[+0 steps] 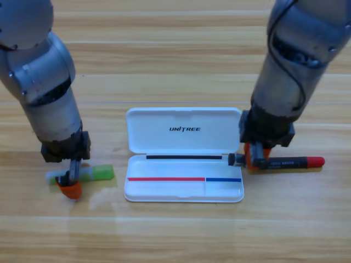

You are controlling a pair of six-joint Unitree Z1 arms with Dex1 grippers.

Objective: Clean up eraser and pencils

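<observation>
Glossy white plastic case (pixel 184 137) on smooth, varnished wooden table (pixel 175 235).

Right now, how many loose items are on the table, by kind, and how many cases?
Pencils: 1, at the right hand
Erasers: 1, green and white, at the left hand
Cases: 1, white, open
Total: 3

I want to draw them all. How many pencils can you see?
1. The slim red-ended pencil with a black middle lies right of the open white plastic case, under the right gripper. None other shows.
</observation>
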